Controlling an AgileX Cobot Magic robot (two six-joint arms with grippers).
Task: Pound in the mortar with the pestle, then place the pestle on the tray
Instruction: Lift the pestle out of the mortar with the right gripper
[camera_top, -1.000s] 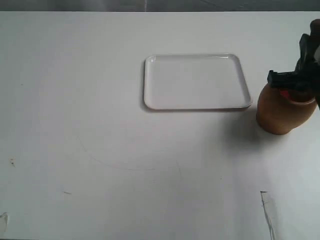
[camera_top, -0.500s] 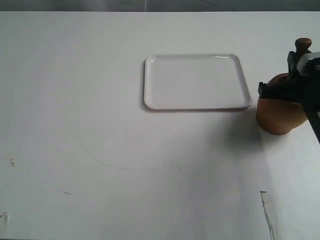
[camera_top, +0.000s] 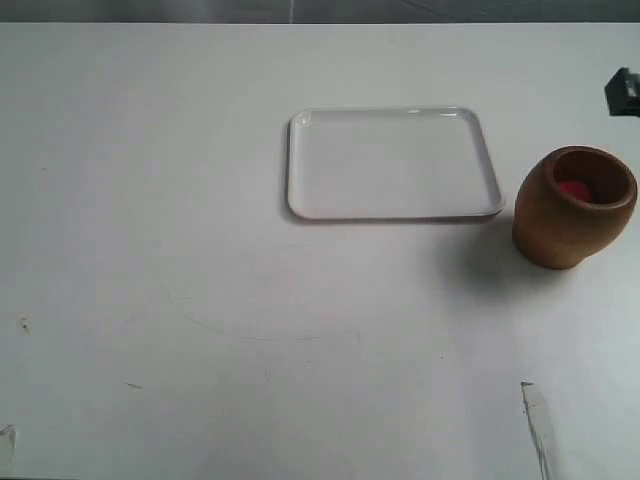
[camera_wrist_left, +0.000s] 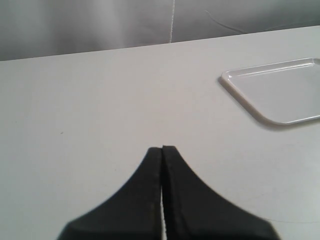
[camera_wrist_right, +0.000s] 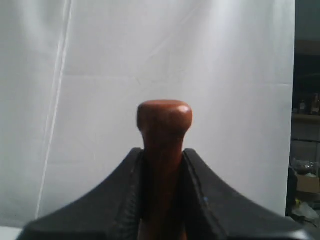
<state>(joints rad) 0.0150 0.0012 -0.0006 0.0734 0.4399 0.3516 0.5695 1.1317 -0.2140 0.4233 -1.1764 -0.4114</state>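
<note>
The light-brown wooden mortar (camera_top: 573, 207) stands upright at the right of the table, its inside showing and a small red thing in it. The white tray (camera_top: 392, 163) lies bare to its left, also seen in the left wrist view as tray (camera_wrist_left: 282, 92). My right gripper (camera_wrist_right: 163, 152) is shut on the reddish-brown pestle (camera_wrist_right: 164, 122), whose knob end sticks out past the fingertips. Only a dark bit of the right arm (camera_top: 624, 92) shows at the exterior view's right edge, above the mortar. My left gripper (camera_wrist_left: 162, 148) is shut on nothing, over bare table.
The white table (camera_top: 200, 300) carries faint scratches and small marks near its front. A grey curtain (camera_wrist_left: 100, 25) hangs behind the table's far edge. Shelves with clutter (camera_wrist_right: 306, 150) show at one side of the right wrist view.
My right gripper has lifted the pestle up out of the mortar and drawn off to the right, almost out of the exterior view. The mortar's mouth is now uncovered.
</note>
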